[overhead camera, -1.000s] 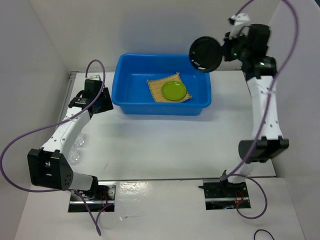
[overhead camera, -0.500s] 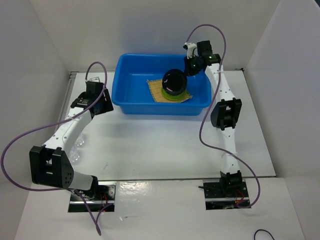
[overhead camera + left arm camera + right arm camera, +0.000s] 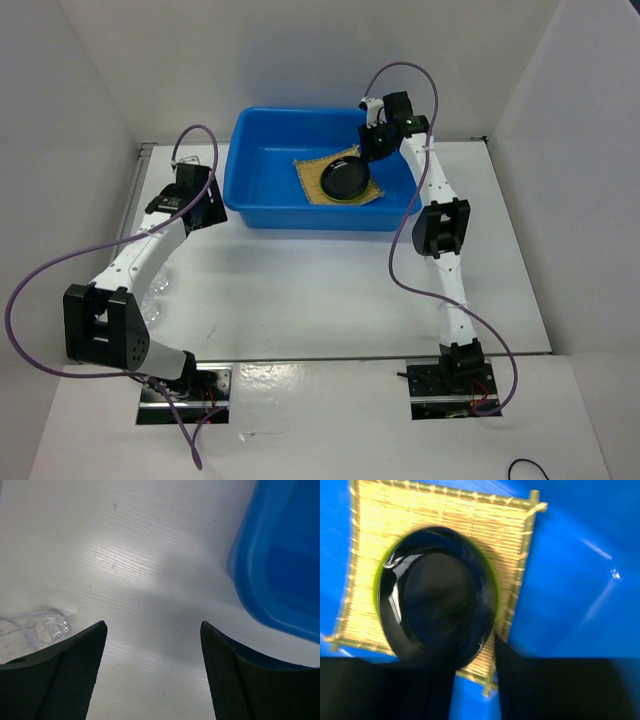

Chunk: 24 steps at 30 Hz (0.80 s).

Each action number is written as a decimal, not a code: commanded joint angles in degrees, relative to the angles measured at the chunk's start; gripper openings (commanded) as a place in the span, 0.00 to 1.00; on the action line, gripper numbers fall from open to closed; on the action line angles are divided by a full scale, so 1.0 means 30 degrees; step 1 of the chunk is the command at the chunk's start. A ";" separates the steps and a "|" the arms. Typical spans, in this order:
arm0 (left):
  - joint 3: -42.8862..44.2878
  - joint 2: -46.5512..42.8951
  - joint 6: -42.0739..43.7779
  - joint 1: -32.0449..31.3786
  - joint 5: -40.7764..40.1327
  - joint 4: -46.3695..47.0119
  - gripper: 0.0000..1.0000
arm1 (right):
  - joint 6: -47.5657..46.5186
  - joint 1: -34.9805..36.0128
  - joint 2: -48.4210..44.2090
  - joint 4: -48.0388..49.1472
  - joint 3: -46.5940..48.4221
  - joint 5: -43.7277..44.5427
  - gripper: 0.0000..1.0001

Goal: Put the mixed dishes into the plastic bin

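So the black dish (image 3: pixel 435 595) is already down in the plastic bin (image 3: pixel 250 205), stacked on the lime-green plate (image 3: pixel 378 580), of which only a thin sliver of rim can be seen. Both sit on the bamboo mat (image 3: pixel 470 525), towards the bin's right end. The right gripper (image 3: pixel 368 153) is parked right at the dish's edge. The wrist view is smeared, but the fingers are opening, letting go of the rim.

The left gripper (image 3: pixel 152 625) is held wide open over the table (image 3: pixel 330 280), just beside the bin's left wall, with nothing between the fingers. A clear glass cup (image 3: pixel 47 627) is seen lying near the left finger, outside the bin.

What could go wrong, probably:
- If the rim is pinched when the arm is pulled out, the dish could be dragged off the plate, or the mat hooked and shifted.
- A glossy dish on a smooth plate may be sent sliding by a small nudge.
- The cup is clear and hard to read, so it could be clipped and sent rolling by a finger during the approach.
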 commanded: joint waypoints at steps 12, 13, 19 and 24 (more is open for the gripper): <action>-0.0093 -0.2867 -0.0787 0.0020 -0.1965 0.0333 0.82 | 0.0984 0.0060 -1.4444 0.2807 -1.1437 0.2366 0.98; -0.0093 -0.3043 -0.0963 0.0020 -0.1965 0.0333 0.82 | 0.1158 0.0060 -1.5893 0.4177 -1.3516 0.2366 0.98; 0.0637 -0.1238 -0.2310 0.3413 -0.1412 -0.1042 0.43 | 0.0343 -0.0112 -2.4826 0.6825 -2.9010 0.5354 0.98; 0.2307 0.2133 -0.2664 0.5641 -0.1086 -0.2740 0.57 | -0.0422 -0.3126 -2.8267 0.6479 -3.2583 0.1933 0.98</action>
